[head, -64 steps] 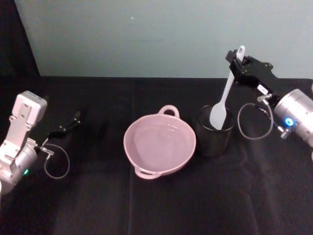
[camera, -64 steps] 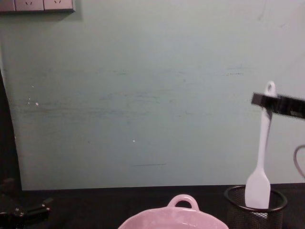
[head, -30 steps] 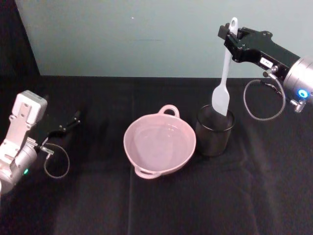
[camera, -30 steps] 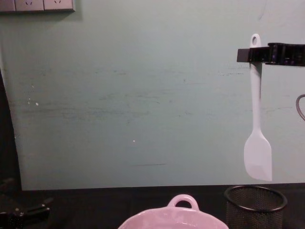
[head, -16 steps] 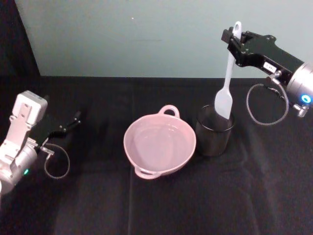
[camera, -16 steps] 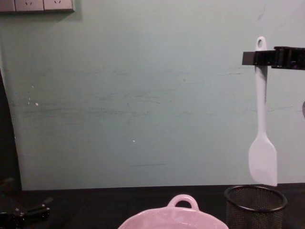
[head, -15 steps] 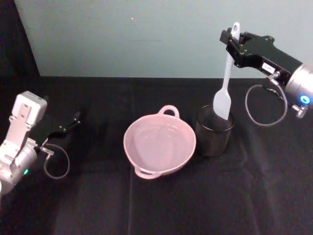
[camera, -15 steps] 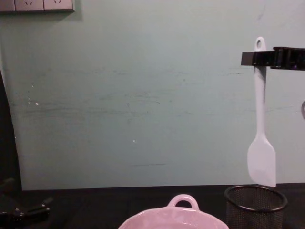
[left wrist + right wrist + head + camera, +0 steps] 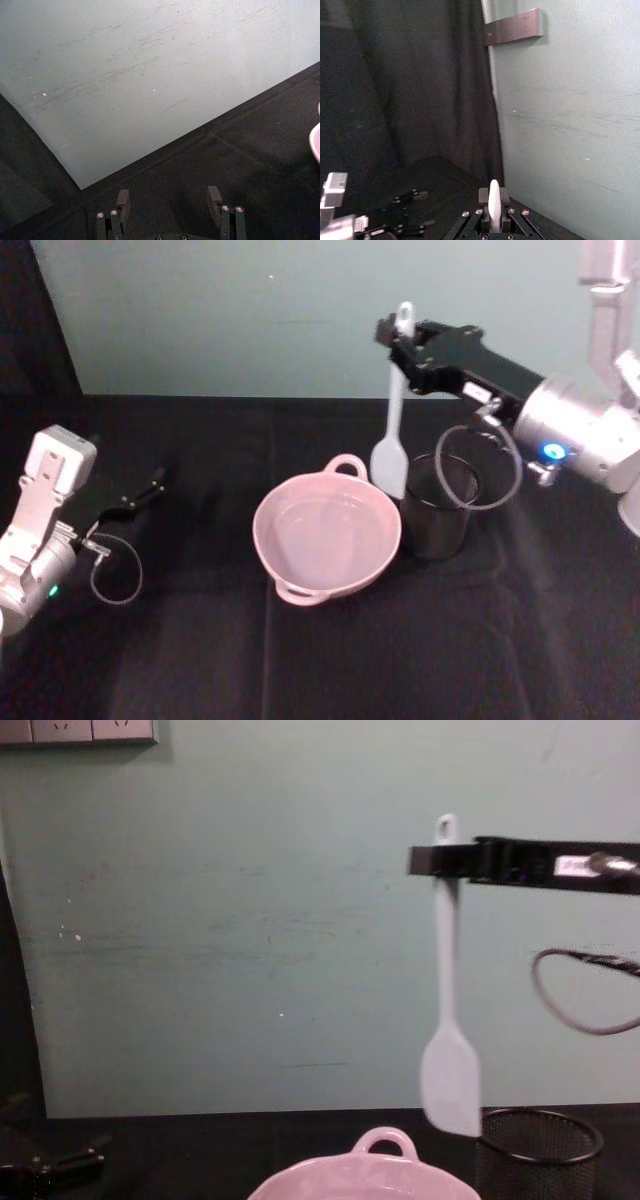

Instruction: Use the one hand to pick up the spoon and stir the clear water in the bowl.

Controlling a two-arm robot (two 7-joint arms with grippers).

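Observation:
My right gripper (image 9: 399,341) is shut on the upper handle of the white spoon (image 9: 395,410). The spoon hangs upright, its flat head above the far right rim of the pink bowl (image 9: 262,546), just left of the black mesh cup (image 9: 438,508). Clear water (image 9: 325,530) lies still in the bowl. In the chest view the spoon (image 9: 446,1010) hangs from the gripper (image 9: 441,860) with its head a little above the bowl (image 9: 383,1143). The right wrist view has the spoon handle (image 9: 493,204) clamped between the fingers. My left gripper (image 9: 148,487) rests open at the far left.
The mesh cup (image 9: 540,1148) stands right beside the bowl. A cable loop (image 9: 475,468) hangs from the right wrist over the cup. Black cloth covers the table, with a pale green wall behind. In the left wrist view the open left gripper (image 9: 168,200) faces that wall.
My right gripper has carried the spoon left, from over the mesh cup to the bowl's far right rim. The left arm has stayed put.

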